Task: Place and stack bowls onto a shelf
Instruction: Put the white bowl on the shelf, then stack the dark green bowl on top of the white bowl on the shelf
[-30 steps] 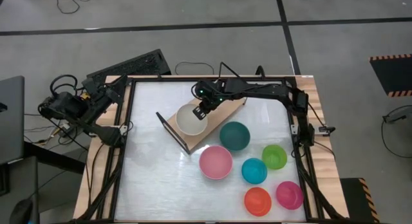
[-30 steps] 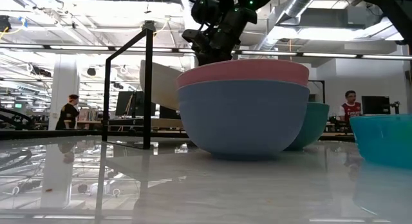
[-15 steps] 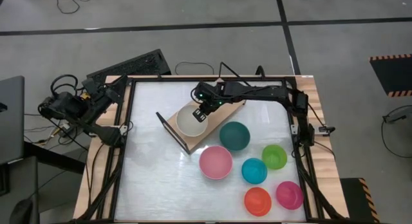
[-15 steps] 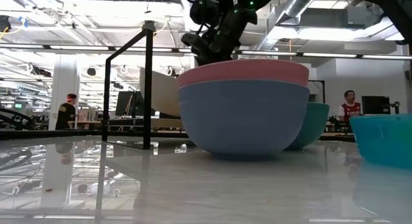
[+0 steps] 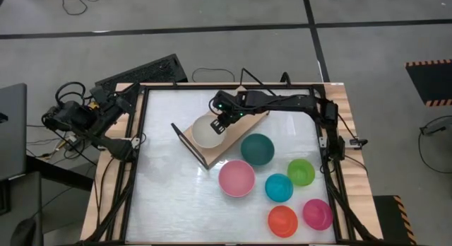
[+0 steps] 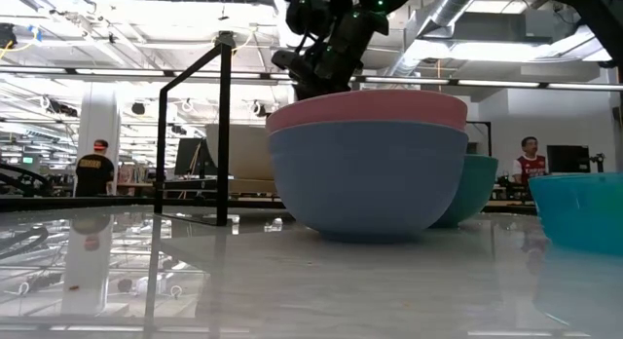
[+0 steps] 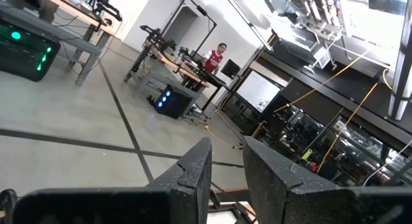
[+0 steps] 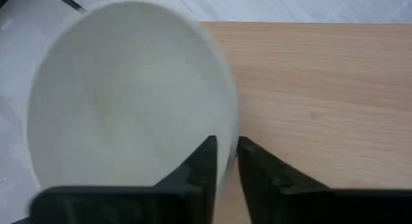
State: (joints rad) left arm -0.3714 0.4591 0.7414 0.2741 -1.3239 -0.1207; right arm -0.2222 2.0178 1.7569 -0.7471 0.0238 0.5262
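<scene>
While the left arm waits folded off the desk's left edge, its end effector [image 7: 225, 169] points out into the room with the fingers pressed nearly together and nothing between them. A person in a red top [image 7: 213, 58] stands far off among workbenches in that wrist view.

Reaching in from the far right corner, the right arm stretches across to the shelf [image 5: 247, 126], which lies at an angle on the far half of the white desk [image 5: 169, 196]. The right end effector [image 5: 222, 123] sits at the rim of the white bowl [image 5: 209, 132], which rests on the shelf's left end, near one black wire frame [image 5: 189, 143]. In the right wrist view the two fingers [image 8: 201, 165] straddle the bowl's rim [image 8: 228, 121], one inside and one outside over the wooden board [image 8: 309, 95]; the gap is narrow, and whether they pinch the rim or have just slackened cannot be told.

Off the shelf, the teal bowl [image 5: 257, 148] stands just beside its near edge. Nearer still are the pink bowl [image 5: 236, 178], the small blue bowl [image 5: 279, 187] and the small green bowl [image 5: 301, 172], with the red bowl [image 5: 282, 220] and the magenta bowl [image 5: 317, 213] nearest the front. From the low view, the pink bowl [image 6: 368, 109] appears nested in a blue-grey one [image 6: 368, 178].
</scene>
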